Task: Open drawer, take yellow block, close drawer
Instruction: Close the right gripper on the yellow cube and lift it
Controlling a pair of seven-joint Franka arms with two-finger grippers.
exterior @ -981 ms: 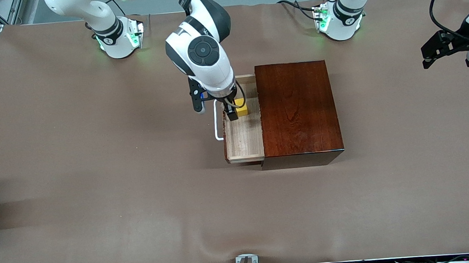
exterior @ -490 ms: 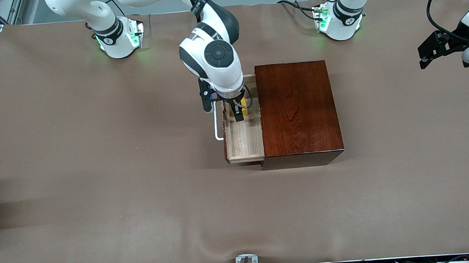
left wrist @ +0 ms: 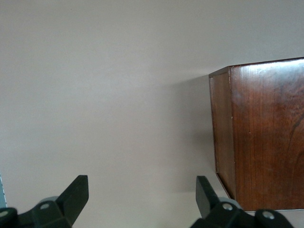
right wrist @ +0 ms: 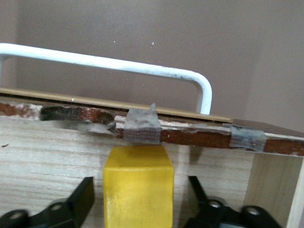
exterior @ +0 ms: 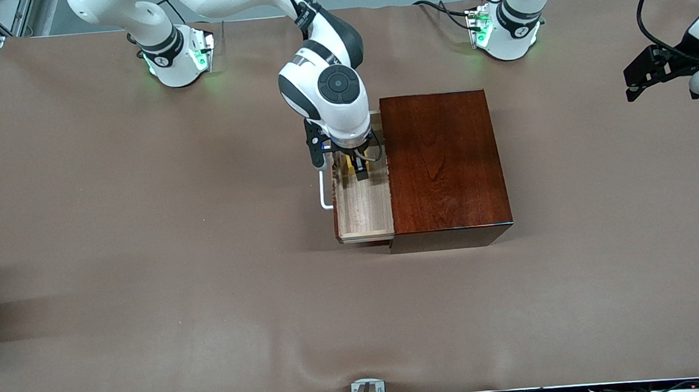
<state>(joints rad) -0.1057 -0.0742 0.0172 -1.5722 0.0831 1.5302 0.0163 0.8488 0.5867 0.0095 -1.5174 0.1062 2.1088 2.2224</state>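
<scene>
With the drawer [exterior: 363,210] pulled out at frame centre, the right gripper [right wrist: 140,202] straddles the yellow block [right wrist: 137,183] inside it, fingers [right wrist: 76,202] not yet touching; square them, then squeeze, while the left gripper [left wrist: 142,202] waits open at upper right.
</scene>
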